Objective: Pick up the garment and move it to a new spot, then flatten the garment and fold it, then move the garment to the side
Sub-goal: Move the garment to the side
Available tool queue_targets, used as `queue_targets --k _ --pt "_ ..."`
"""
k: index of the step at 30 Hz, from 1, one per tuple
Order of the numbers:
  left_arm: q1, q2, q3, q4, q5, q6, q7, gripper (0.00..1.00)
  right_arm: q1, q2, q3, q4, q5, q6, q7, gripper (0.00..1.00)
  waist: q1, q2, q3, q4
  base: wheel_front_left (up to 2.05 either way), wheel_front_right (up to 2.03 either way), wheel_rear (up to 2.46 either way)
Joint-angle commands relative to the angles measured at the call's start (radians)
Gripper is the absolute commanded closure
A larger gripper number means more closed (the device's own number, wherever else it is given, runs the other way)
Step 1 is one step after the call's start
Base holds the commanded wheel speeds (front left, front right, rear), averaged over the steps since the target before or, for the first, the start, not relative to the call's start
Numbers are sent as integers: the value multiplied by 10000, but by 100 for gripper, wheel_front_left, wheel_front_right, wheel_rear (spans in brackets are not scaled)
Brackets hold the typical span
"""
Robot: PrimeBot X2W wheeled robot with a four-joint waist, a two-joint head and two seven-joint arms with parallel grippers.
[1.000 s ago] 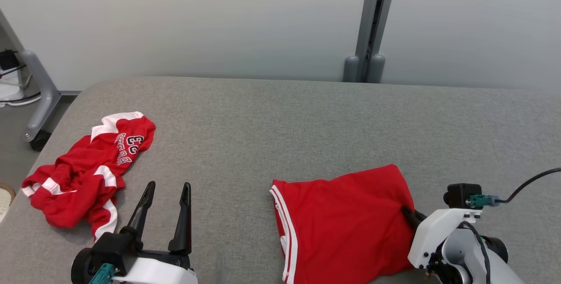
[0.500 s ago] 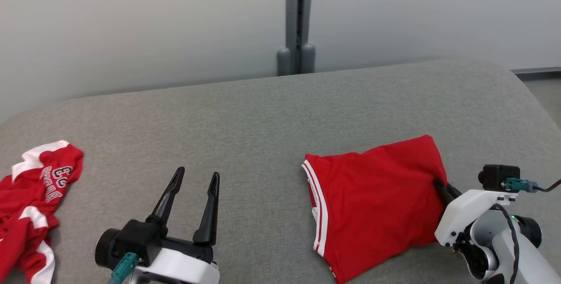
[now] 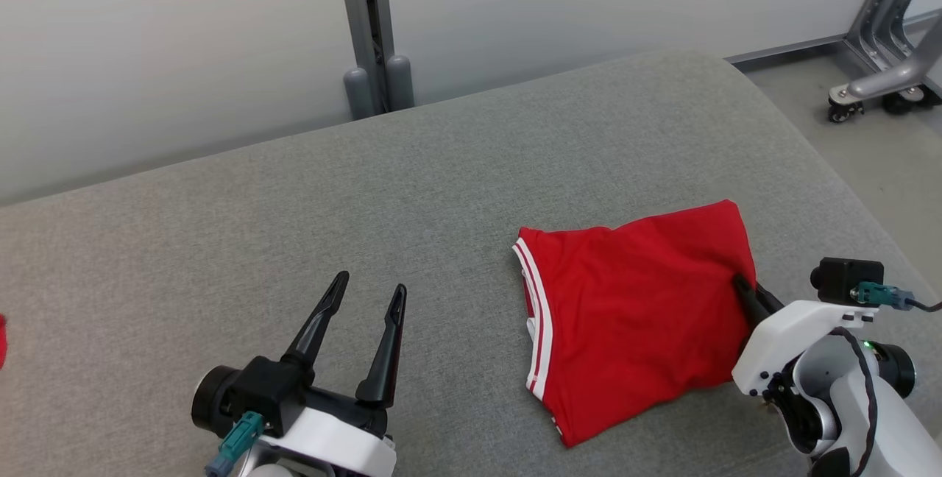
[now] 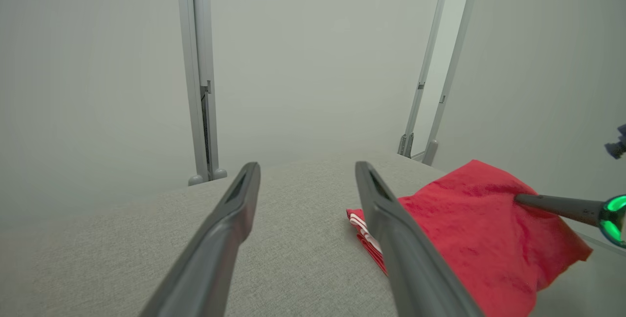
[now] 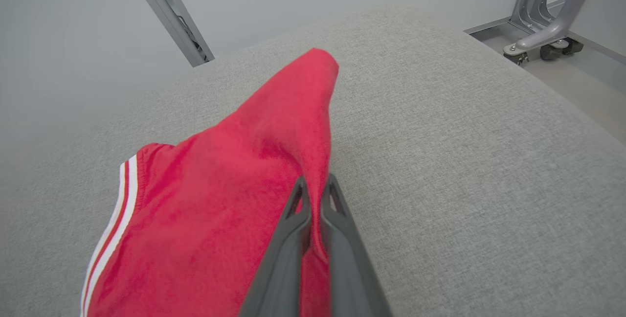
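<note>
The right hand (image 5: pixel 315 187) is pinched tight on the right edge of the folded red garment (image 3: pixel 633 308), raising that edge into a ridge, probably so it can drag the fold sideways. The left hand (image 3: pixel 366 291) hovers spread wide and empty, apart from the cloth. The garment lies on the right part of the grey fabric-covered bench (image 3: pixel 221 241). Behind it are a pale wall, a grey post (image 3: pixel 366 28) and a wheeled stand foot (image 3: pixel 876 79).

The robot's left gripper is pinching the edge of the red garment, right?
No, it is the right gripper that is pinching the edge of the red garment; the right wrist view shows it shut on the cloth. The left gripper stands open.
</note>
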Motion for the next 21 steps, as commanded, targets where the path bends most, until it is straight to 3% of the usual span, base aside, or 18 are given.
queue_targets --k 1,11,21 --pt "-242 42 26 9 21 29 1 0 -46 -15 1 -128 -62 2 6 100 0 -1 189 -245 0 0 0" --pt "-574 54 207 32 311 -150 2 0 -1368 -70 635 -18 -83 2 -176 100 0 -1 1013 -487 0 0 0" --pt "-1280 258 226 160 591 -431 2 0 -3867 -788 774 1456 382 2 -590 100 0 -1 2363 26 0 0 0"
